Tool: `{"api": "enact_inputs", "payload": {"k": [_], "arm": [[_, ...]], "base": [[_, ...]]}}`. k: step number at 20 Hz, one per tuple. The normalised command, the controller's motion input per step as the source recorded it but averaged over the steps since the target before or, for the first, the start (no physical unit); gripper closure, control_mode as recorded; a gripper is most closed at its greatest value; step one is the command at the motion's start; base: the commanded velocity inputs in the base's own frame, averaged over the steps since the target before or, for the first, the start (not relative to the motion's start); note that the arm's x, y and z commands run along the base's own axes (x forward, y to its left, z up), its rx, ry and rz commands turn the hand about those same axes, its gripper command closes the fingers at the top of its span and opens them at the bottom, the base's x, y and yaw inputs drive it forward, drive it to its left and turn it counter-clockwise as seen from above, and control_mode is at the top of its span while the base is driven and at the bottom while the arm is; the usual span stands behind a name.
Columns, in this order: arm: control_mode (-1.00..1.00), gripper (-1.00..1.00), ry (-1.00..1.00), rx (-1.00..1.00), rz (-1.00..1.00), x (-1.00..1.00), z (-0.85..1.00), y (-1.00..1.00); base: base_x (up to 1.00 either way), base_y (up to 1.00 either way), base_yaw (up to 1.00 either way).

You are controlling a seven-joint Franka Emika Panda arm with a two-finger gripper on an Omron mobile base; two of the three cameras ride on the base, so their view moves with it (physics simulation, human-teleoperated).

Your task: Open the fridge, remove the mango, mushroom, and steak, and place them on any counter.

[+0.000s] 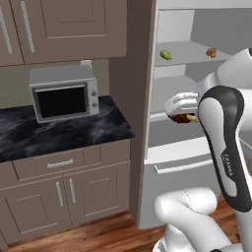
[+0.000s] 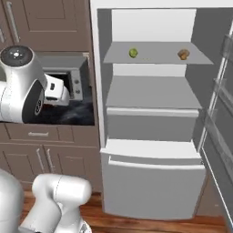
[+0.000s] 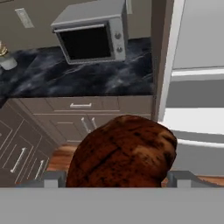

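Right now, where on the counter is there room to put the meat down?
The counter is bare in front of the microwave and on to its right end by the fridge. In the hand view it is also bare left of the microwave, up to a small jar. The back middle is taken up. The tool holds the steak.

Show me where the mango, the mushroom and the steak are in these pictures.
mango (image 2: 133,53): right base view, middle of the green fruit on the upper fridge shelf.
mushroom (image 2: 183,54): right base view, its brownish cap, same shelf.
steak (image 3: 124,151): hand view, middle of the dark red lump between the finger tips.
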Motion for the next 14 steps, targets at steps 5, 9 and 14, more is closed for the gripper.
{"api": "enact_inputs", "payload": {"k": [5,9,14], "arm": [[1.00,1.00,0.00,0.00,0.00,0.00,0.00,0.00],[1.00,1.00,0.00,0.00,0.00,0.00,0.00,0.00],[-1.00,1.00,0.00,-0.19,0.14,0.61,-0.92,0.97]], "base": [[1.00,0.85,0.17],[0.81,0.86,0.12],[0.00,0.00,0.00]]}}
